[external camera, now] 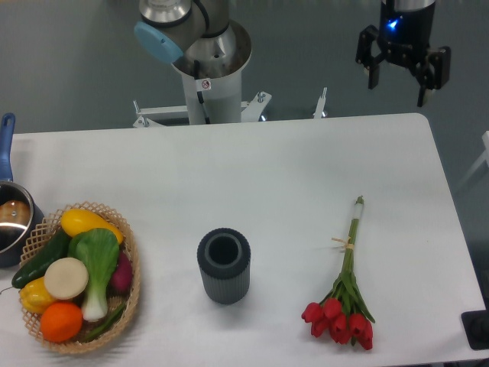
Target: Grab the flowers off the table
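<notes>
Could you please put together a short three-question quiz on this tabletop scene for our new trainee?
1. True or false: the gripper already holds the red tulips.
2. What stands between the wicker basket and the tulips? A) a saucepan B) a dark ribbed vase C) a bowl
3. Fill in: the tulip blooms point toward the table's ____ edge.

Key: 1 false, its jaws hang open above the far right corner; 2 B; 3 near.

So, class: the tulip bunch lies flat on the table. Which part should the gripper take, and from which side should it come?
Probably the stems near the tan band, coming straight down from above. The flowers lie flat on the table, stems bundled narrow there, while the red heads spread wide and look crushable. The open gripper should close across the stems, not along them.
</notes>
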